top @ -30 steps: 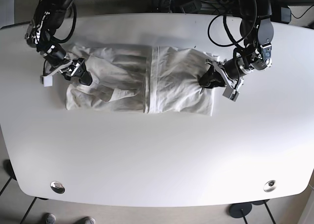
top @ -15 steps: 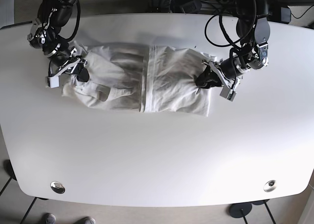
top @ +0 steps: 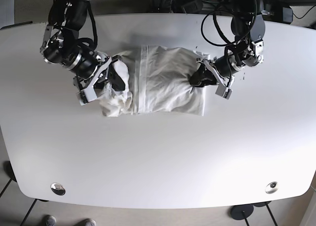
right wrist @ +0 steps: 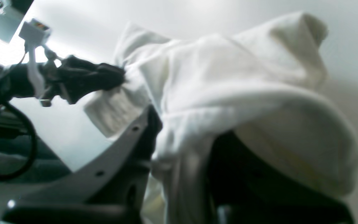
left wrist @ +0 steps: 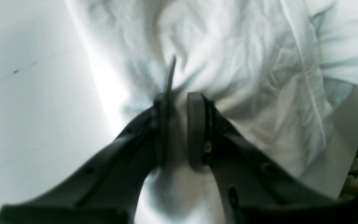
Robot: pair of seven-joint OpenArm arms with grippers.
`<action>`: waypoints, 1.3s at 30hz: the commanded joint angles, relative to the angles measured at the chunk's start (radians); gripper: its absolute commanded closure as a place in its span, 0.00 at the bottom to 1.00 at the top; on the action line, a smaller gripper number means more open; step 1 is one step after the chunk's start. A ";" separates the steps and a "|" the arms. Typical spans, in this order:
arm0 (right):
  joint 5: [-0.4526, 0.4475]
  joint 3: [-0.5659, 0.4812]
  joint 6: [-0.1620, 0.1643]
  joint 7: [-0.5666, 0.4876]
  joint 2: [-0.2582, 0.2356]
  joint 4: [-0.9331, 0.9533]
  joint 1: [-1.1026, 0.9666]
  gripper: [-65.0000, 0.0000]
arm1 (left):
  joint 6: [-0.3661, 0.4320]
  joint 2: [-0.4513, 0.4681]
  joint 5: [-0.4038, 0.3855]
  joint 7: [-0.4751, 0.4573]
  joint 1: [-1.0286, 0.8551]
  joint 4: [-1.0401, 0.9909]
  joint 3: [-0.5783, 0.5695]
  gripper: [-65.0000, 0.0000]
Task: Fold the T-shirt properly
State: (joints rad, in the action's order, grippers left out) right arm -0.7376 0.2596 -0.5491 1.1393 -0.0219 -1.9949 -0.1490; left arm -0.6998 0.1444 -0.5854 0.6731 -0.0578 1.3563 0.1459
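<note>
while the white table (top: 158, 157) carries nothing but the t-shirt (top: 163, 82), lying toward its far edge, no containers show. right gripper (right wrist: 179, 155) is clenched on bunched cloth at the shirt's one end, lifted over the body; left gripper (left wrist: 179, 124) pinches the opposite edge. risk, as judged: cloth slips free, or uneven pull skews the fold.

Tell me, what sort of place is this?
Probably a robotics lab or test room. Two black robot arms work on a white T-shirt on a bare white table, with tangled cables behind it and chair wheels on the floor below.
</note>
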 commanded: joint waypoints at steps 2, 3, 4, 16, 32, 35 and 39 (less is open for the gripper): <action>-0.030 -0.112 -0.002 -0.051 0.066 -0.016 0.044 0.97 | 0.004 0.004 0.023 0.061 0.003 0.005 -0.002 0.86; -0.029 -0.139 -0.002 -0.060 0.078 -0.008 0.052 0.97 | 0.004 0.004 0.023 0.061 0.003 0.005 -0.002 0.86; -0.029 -0.178 0.017 -0.077 0.084 0.024 0.067 0.97 | 0.004 0.004 0.023 0.061 0.003 0.005 -0.002 0.86; -0.027 -0.402 0.090 -0.304 -0.006 0.401 0.182 0.65 | 0.004 0.004 0.017 0.061 0.006 0.007 -0.002 0.86; -0.029 -0.474 0.090 -0.281 0.026 0.332 0.216 0.27 | 0.002 -0.027 0.015 0.063 -0.044 0.409 0.157 0.86; -0.029 -0.549 0.133 -0.282 0.038 0.336 0.246 0.27 | 0.002 -0.001 0.023 0.063 -0.090 0.493 0.295 0.86; -0.030 -0.616 0.203 -0.282 0.086 0.332 0.282 0.27 | 0.002 0.099 0.023 0.063 -0.126 0.493 0.412 0.86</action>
State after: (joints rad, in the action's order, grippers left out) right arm -0.7551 -0.3618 -0.3416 0.8757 0.0673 -1.6428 0.1150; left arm -0.6937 0.2466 -0.5392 0.7624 -0.1982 1.8301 0.5686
